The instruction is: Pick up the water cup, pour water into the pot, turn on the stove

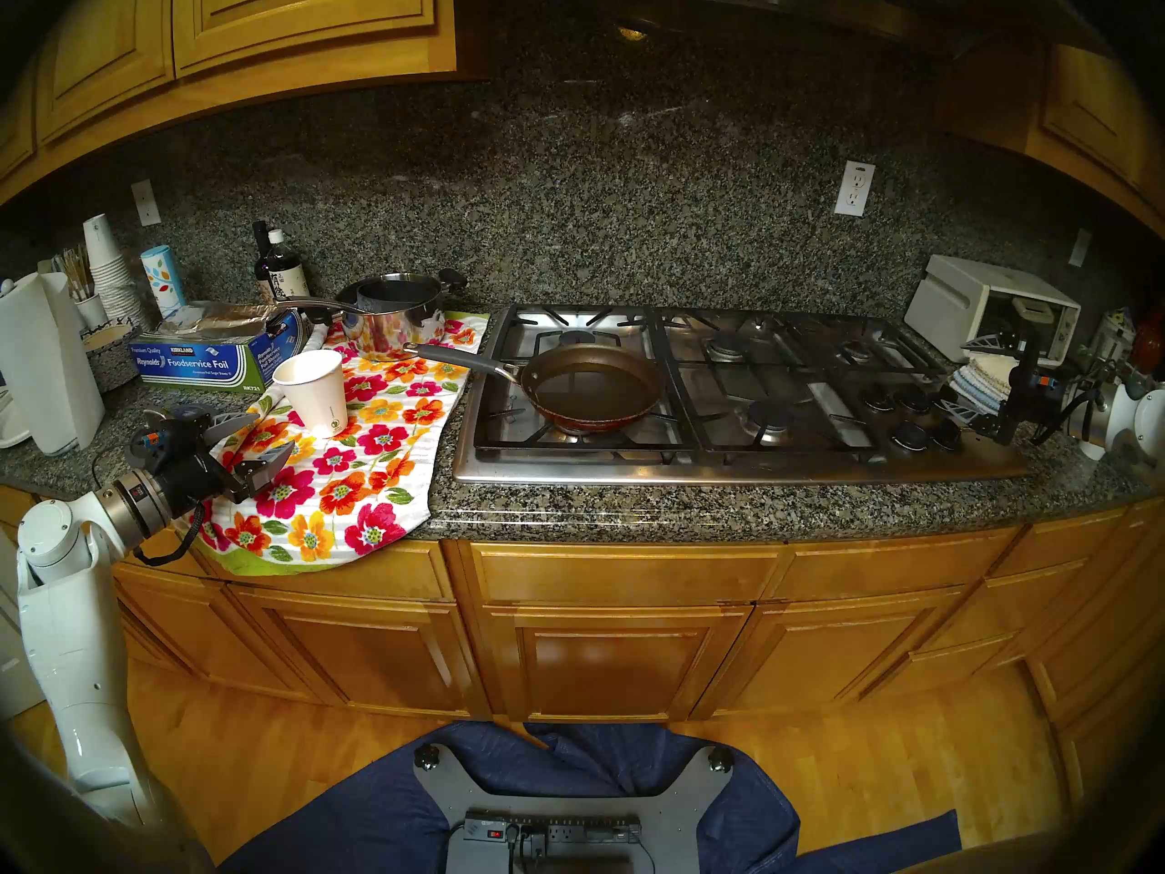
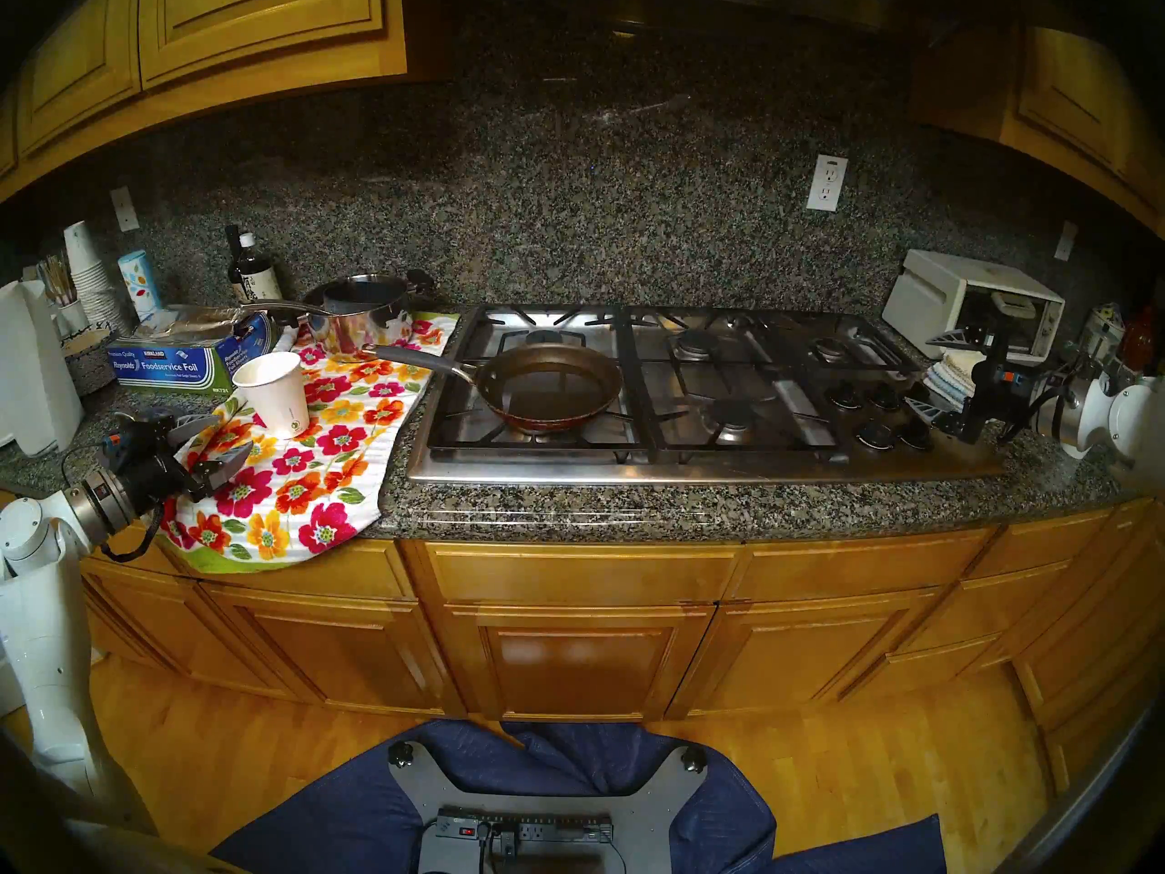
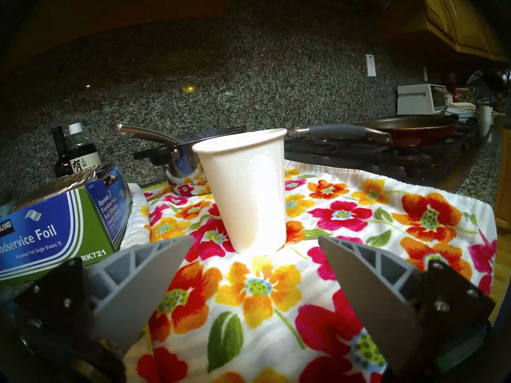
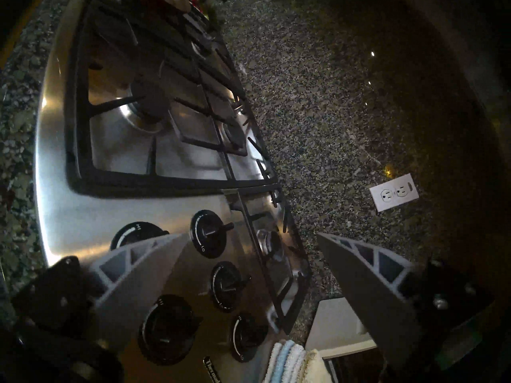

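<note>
Counting one cup, one frying pan and five knobs on a granite counter, both grippers empty.

Head views: one water cup [image 1: 313,392] stands upright on the floral towel [image 1: 353,475] at centre left, and the left gripper [image 1: 261,441], at lower left of it, has jaws spread wide around nothing; one pot [image 1: 592,384] sits on the front-left burner of the stove [image 1: 725,469], its grey handle reaching over the towel; one steel saucepan [image 1: 397,314] stands behind the cup; the right gripper [image 1: 971,381] at far right hangs wide open and empty beside the five knobs [image 1: 908,412]. Left wrist view: the cup stands at centre, beyond and between two grey fingers [image 3: 143,285], untouched. Right wrist view: five black knobs fill the lower centre, two fingers [image 4: 138,269] parted over them, none gripped.
</note>
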Controlling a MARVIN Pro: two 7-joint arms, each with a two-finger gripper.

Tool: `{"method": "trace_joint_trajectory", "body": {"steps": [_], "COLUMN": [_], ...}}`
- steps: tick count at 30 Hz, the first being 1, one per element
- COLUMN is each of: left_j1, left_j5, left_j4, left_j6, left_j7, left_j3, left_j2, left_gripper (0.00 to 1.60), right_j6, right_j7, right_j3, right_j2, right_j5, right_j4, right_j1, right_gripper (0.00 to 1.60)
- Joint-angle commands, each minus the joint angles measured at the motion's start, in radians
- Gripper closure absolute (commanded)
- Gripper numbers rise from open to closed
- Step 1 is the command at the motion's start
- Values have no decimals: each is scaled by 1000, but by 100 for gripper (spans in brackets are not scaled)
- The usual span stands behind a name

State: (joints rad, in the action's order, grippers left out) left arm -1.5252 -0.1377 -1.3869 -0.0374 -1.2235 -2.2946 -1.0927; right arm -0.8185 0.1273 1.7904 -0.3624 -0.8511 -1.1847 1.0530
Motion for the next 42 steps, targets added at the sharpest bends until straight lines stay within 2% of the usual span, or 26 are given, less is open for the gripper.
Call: {"method": "trace_joint_trajectory", "body": {"steps": [1, 13, 22, 31, 42], "left_j1": [28, 29, 30, 31, 33], "left_j5": [-20, -22, -24, -26, -29], "left_j4": [-25, -28, -31, -33, -36], "left_j6": [-2, -8, -13, -17, -23], "left_j7": [-3, -4, -7, -10, -14], "left_j3": [-11, -13, -16, -18, -22], "left_j2": [10, 9, 7, 5, 2], "left_gripper": [0, 0, 0, 0, 0], "right_j6": [45, 185, 300, 421, 623], "right_j7": [0, 27, 64, 156, 272], "right_j3": [0, 63, 146, 223, 253], "right_j2": [-24, -57, -104, -161, -220], "right_j5": [-94, -223, -332, -479, -711], "right_j4": [-29, -104, -179, -282, -330], "right_j1": [108, 180, 251, 324, 394], "right_gripper": [0, 0, 0, 0, 0]}}
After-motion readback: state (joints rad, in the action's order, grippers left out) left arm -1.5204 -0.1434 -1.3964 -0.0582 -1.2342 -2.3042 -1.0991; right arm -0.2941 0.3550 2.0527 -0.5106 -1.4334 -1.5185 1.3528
